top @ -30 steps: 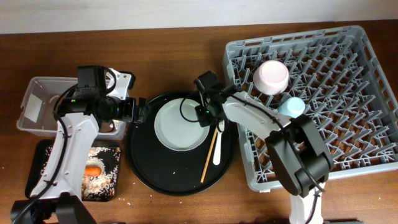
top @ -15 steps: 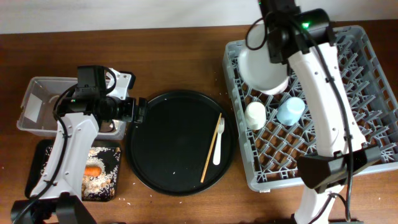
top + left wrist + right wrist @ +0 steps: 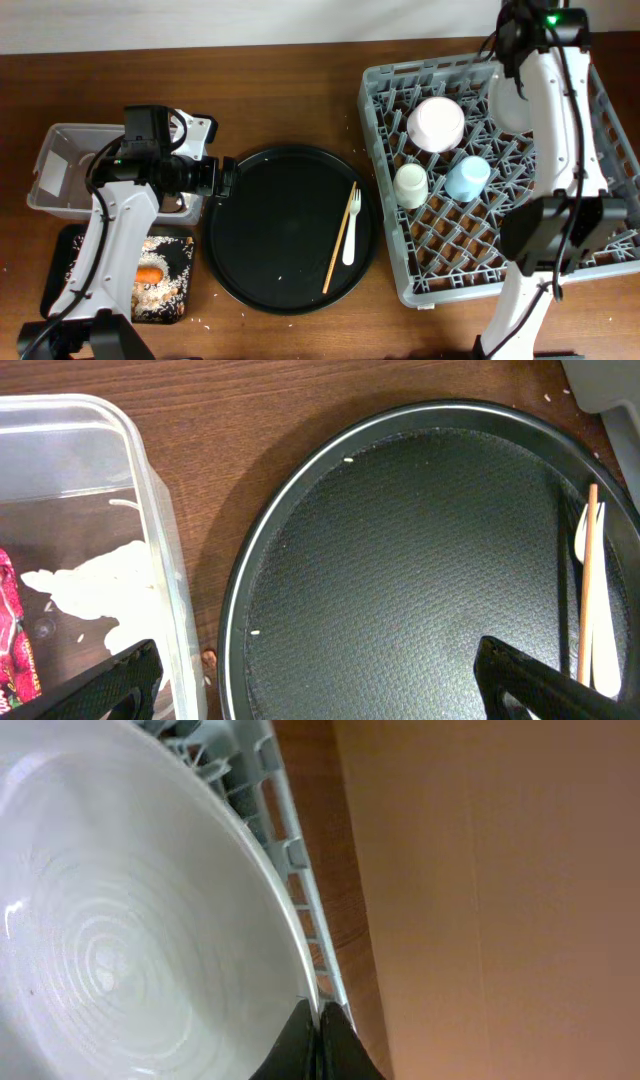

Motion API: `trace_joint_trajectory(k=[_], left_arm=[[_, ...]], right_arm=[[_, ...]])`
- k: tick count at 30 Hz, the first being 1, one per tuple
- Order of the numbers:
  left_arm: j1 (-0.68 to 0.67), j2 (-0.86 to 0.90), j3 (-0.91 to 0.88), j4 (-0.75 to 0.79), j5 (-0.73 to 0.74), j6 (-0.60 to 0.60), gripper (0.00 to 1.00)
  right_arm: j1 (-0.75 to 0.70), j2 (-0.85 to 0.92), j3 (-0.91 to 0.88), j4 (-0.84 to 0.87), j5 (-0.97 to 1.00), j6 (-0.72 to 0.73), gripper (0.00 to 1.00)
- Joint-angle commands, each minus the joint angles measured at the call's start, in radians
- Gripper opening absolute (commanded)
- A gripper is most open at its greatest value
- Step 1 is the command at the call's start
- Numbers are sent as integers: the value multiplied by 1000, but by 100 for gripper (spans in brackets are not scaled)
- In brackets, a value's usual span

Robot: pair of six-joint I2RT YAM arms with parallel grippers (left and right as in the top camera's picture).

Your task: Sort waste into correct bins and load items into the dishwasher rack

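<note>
Bowl, 2 cups in rack

You had no text, brand or number to read in any view; the white label on the tub looked blank.

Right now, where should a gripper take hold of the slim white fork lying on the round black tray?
Probably grip the white fork by its handle end, the end nearest the robot, coming straight down from above. It lies flat, and the thin wooden chopstick crowds its tines but angles away toward that end.
</note>
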Motion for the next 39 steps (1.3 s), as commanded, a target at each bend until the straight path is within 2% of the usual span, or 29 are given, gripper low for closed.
trace_joint_trajectory(k=[1, 3, 7, 8, 9, 10, 11, 12, 13, 14, 17, 20, 21, 23, 25, 27, 28, 29, 31, 33, 35, 36, 38, 39], left_arm=[[6, 2, -5, 3, 3, 5, 99], [6, 2, -5, 3, 3, 5, 99], [6, 2, -5, 3, 3, 5, 99], [6, 2, -5, 3, 3, 5, 99], [6, 2, -5, 3, 3, 5, 99], [6, 2, -5, 3, 3, 5, 99], [6, 2, -5, 3, 3, 5, 99], [6, 2, -5, 3, 3, 5, 99], [6, 2, -5, 3, 3, 5, 99], [6, 2, -5, 3, 3, 5, 99], [6, 2, -5, 3, 3, 5, 99], [6, 2, -5, 3, 3, 5, 99], [6, 2, -5, 3, 3, 5, 99], [6, 2, -5, 3, 3, 5, 99], [6, 2, -5, 3, 3, 5, 99], [6, 2, -5, 3, 3, 5, 99], [6, 2, -5, 3, 3, 5, 99], [6, 2, -5, 3, 3, 5, 99], [6, 2, -5, 3, 3, 5, 99], [6, 2, -5, 3, 3, 5, 99], [6, 2, -5, 3, 3, 5, 99], [6, 2, -5, 3, 3, 5, 99], [6, 2, -5, 3, 3, 5, 99], [6, 2, -5, 3, 3, 5, 99]], right_arm=[[-5, 7, -103, 62, 5, -92, 4], [-5, 7, -178, 89, -79, -140, 4], [29, 7, -184, 106, -174, -142, 4], [44, 7, -184, 109, -175, -142, 6], [69, 7, -184, 109, -175, -142, 13], [87, 7, -184, 109, -175, -138, 25], [103, 7, -184, 105, -175, -138, 43], [114, 7, -184, 101, -175, -138, 77], [126, 4, -184, 94, -174, -127, 97], [128, -15, -183, 95, -171, -92, 100], [127, -135, -182, 105, -208, -57, 99], [127, -314, -182, 44, -488, 101, 99], [127, -411, -182, -24, -713, 131, 99], [126, -494, -182, -122, -1127, 148, 99], [140, -501, -184, -222, -1354, 148, 71], [204, -501, -205, -249, -1357, 156, 63], [260, -501, -229, -252, -1356, 178, 54], [322, -501, -279, -249, -1332, 254, 45], [399, -501, -386, -220, -1221, 367, 40], [471, -501, -534, -126, -1160, 542, 18], [551, -501, -715, 38, -1078, 745, 9], [606, -501, -838, 178, -1030, 876, 4], [749, -495, -1053, 467, -848, 1040, 4], [802, -481, -1101, 540, -750, 1079, 4]])
